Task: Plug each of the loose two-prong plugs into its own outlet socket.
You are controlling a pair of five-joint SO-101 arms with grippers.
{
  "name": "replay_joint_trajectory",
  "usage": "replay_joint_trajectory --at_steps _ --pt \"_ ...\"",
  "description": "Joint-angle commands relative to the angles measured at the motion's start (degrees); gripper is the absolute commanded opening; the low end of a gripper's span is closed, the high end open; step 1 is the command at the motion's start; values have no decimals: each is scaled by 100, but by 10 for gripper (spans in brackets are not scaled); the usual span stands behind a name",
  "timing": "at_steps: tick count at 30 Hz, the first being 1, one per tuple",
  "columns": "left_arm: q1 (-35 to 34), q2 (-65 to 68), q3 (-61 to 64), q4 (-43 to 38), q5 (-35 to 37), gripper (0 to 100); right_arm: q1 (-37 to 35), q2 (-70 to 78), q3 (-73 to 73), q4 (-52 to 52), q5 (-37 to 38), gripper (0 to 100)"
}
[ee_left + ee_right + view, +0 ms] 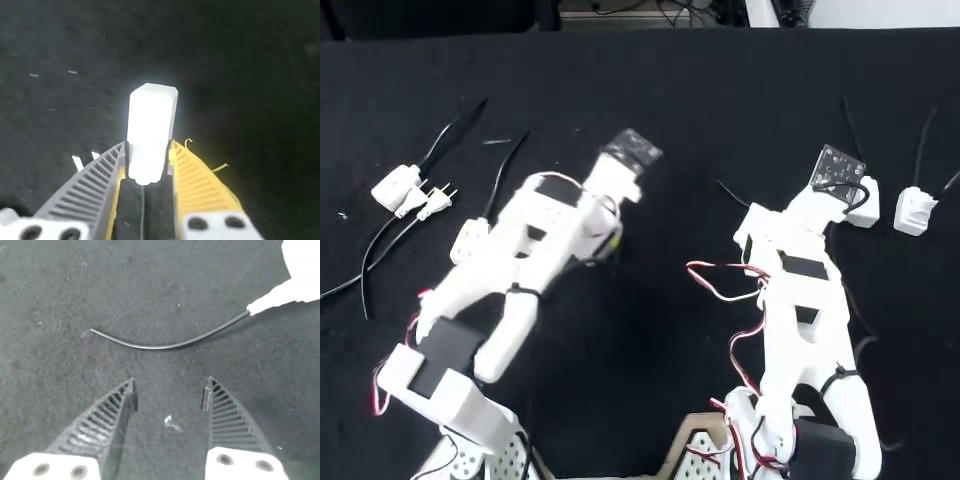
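Black table [720, 90], two-prong plug [434, 203] just beside a white socket [395, 187], second socket [915, 211] well apart, thin black cord [150, 346]

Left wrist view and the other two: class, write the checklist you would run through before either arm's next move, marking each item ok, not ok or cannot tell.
1. Left gripper clamps the white block: ok, a finger against each side.
2. Held block's prongs face outward: cannot tell, no prongs visible.
3. Right gripper open: ok.
4. Right gripper placed around something: not ok, the black wire lies beyond its tips.
5. Loose two-prong plug seated: not ok, its prongs are bare.
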Motion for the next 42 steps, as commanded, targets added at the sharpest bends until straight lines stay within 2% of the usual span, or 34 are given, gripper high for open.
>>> replay_joint_trajectory --at_steps 1,6,9,13,17,19,23,31,37,42 --pt "549 -114 -224 615 -44 66 -114 4 -312 0 -44 201" --pt "1297 -114 40 809 176 66 -114 4 -321 18 -44 201" --pt "1376 -114 233 396 211 66 -114 4 -321 26 -44 201" --pt "945 -53 426 -141 211 84 -114 4 -321 26 -44 201" --pt "382 -70 400 -229 202 225 -114 4 -321 26 -44 201" --pt "136 -105 338 -255 202 259 -123 4 -321 26 -44 201" --pt "-154 -105 13 -246 193 230 -123 4 -321 26 -44 201" --pt "-215 -123 -321 -158 202 224 -123 4 -312 26 -44 201" --pt "-796 -642 -708 1002 202 224 -123 4 -321 26 -44 201" --pt "-1437 -809 -462 1213 123 227 -123 4 -330 26 -44 201"
